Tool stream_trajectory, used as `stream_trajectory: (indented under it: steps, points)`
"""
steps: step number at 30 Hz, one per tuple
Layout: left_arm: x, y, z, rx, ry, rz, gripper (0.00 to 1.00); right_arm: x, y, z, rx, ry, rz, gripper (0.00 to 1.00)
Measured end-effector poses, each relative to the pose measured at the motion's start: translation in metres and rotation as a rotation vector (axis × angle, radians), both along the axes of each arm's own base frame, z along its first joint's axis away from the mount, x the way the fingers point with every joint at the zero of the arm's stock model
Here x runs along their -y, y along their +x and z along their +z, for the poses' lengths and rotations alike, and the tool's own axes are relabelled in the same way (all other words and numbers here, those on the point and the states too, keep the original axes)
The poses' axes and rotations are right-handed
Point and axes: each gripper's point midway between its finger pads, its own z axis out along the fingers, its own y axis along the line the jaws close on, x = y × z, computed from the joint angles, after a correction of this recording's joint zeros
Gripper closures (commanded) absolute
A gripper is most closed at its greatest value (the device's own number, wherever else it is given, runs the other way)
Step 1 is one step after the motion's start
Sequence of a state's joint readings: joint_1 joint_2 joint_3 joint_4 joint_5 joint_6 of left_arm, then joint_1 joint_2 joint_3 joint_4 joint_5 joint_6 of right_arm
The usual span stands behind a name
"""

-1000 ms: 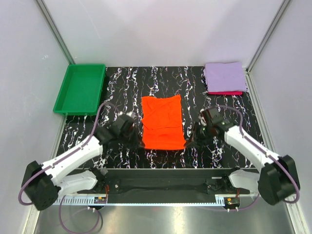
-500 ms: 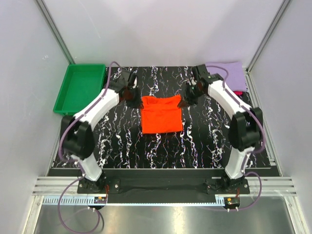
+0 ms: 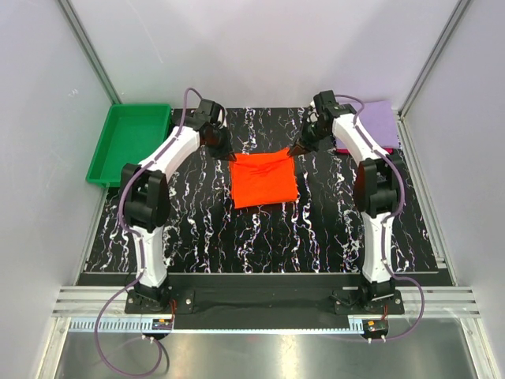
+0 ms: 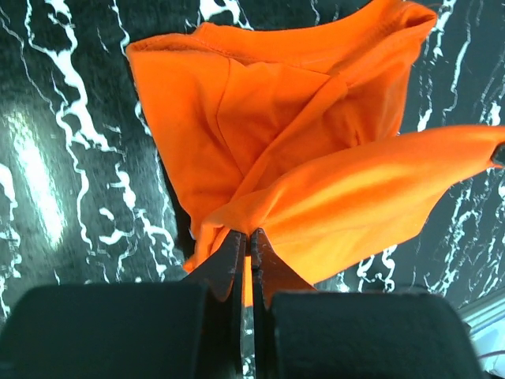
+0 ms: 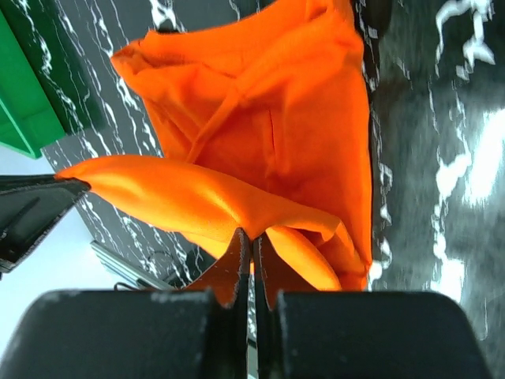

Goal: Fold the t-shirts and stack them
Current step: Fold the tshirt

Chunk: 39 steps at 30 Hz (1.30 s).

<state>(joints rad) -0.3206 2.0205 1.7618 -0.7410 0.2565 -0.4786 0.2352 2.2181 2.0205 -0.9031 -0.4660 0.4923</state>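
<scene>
The bright orange-red t-shirt lies folded at the middle of the black marbled table. My left gripper is shut on its far left corner, and my right gripper is shut on its far right corner. In the left wrist view the gripper pinches a raised fold of orange cloth. In the right wrist view the gripper pinches the other corner of the cloth. The edge between them hangs stretched above the lower layer. The lavender t-shirt lies folded at the far right, with a sliver of crimson-pink t-shirt under it.
A green plastic tray stands at the far left of the table; it also shows in the right wrist view. Both arms reach far out over the table. White walls with metal posts close in the back and sides.
Both grippers have carried the shirt's near edge away from the arm bases to its far edge. The shirt went from a long rectangle to a half-length fold.
</scene>
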Motion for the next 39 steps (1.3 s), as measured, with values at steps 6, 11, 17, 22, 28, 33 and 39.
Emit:
stream_trajectory:
  steps: [6, 11, 17, 22, 28, 33, 39]
  points:
    - [-0.009, 0.007, -0.014, -0.027, 0.000, 0.014, 1.00, -0.011, 0.022, -0.014, -0.004, 0.045, 0.025, 1.00]
    - [-0.017, 0.022, -0.022, -0.028, -0.011, 0.033, 0.94, -0.017, 0.037, -0.022, 0.006, 0.071, 0.036, 0.96]
    - [-0.022, 0.049, -0.039, -0.026, -0.018, 0.055, 0.78, -0.027, 0.058, -0.037, 0.017, 0.123, 0.033, 0.62]
    - [-0.046, 0.067, -0.046, -0.012, 0.029, 0.133, 0.56, -0.029, 0.100, -0.049, 0.073, 0.190, -0.009, 0.41]
    - [-0.064, 0.071, -0.006, 0.101, 0.031, 0.194, 0.57, 0.008, 0.107, -0.033, 0.068, 0.188, -0.096, 0.39]
    - [-0.017, 0.033, 0.048, 0.201, -0.150, 0.075, 0.59, 0.017, 0.067, -0.010, 0.033, 0.156, -0.084, 0.47]
    - [0.051, -0.004, 0.031, 0.164, -0.357, -0.070, 0.62, -0.019, 0.034, 0.008, 0.071, 0.182, 0.023, 0.72]
